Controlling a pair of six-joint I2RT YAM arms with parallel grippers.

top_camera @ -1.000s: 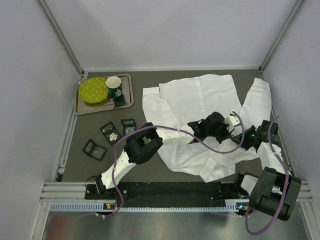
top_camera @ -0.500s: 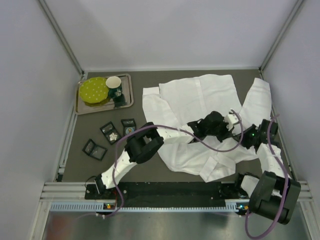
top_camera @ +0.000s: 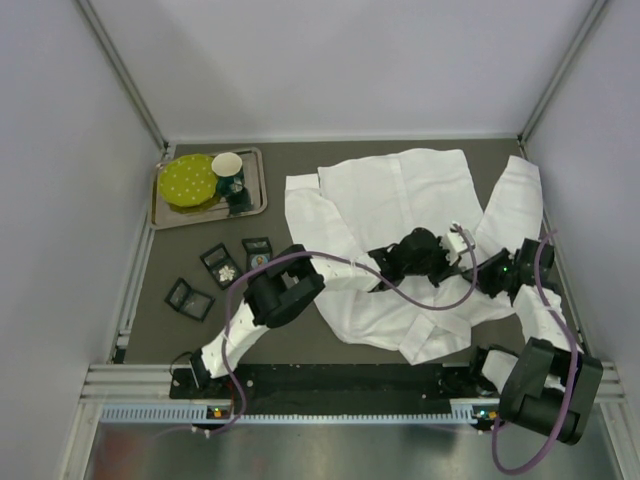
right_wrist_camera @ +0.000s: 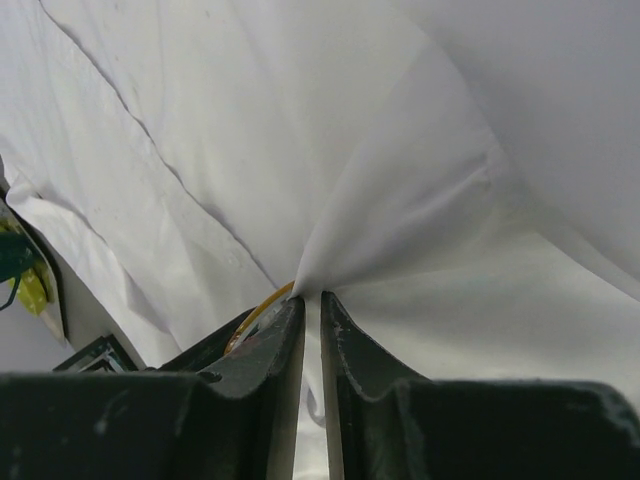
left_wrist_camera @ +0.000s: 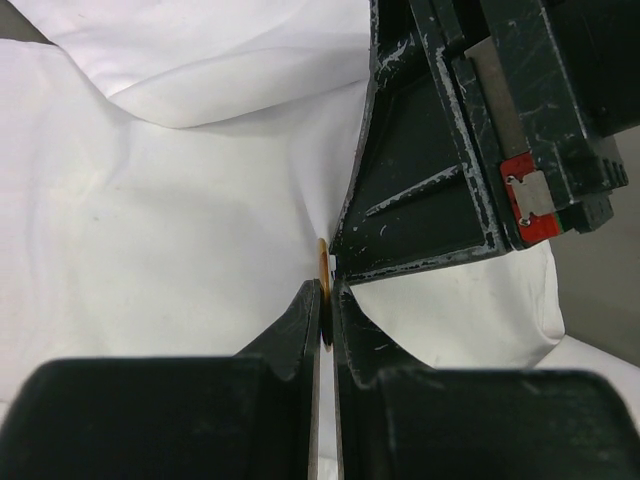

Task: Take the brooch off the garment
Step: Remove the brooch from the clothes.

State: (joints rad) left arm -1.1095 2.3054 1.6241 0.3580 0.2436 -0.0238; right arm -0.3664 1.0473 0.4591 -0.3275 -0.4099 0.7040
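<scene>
While both arms reach in over the shirt [top_camera: 395, 190], their tips meet at one spot right of its middle. Shirt: spread and creased on the right half of the desk [top_camera: 290, 160], long axis running from the far edge toward the near edge; one sleeve lies along the right wall, the other angles off to the far left. Which end carries the collar: cannot tell. Brooch [left_wrist_camera: 322, 262]: sits in the cloth at the meeting spot. From the left wrist it shows edge-on as a thin gold sliver, standing in line with the gap of the fingers. From the right wrist only a curved piece of gold rim shows. Left fingers [left_wrist_camera: 325, 305]: closed to a hairline gap, the gold edge caught between their tips. Right fingers [right_wrist_camera: 312, 305]: closed to a narrow slit, pinching a peak of white cloth that fans out from the tips, the gold rim just beside one finger. Tray [top_camera: 160, 215]: far left corner, well apart from the shirt.
</scene>
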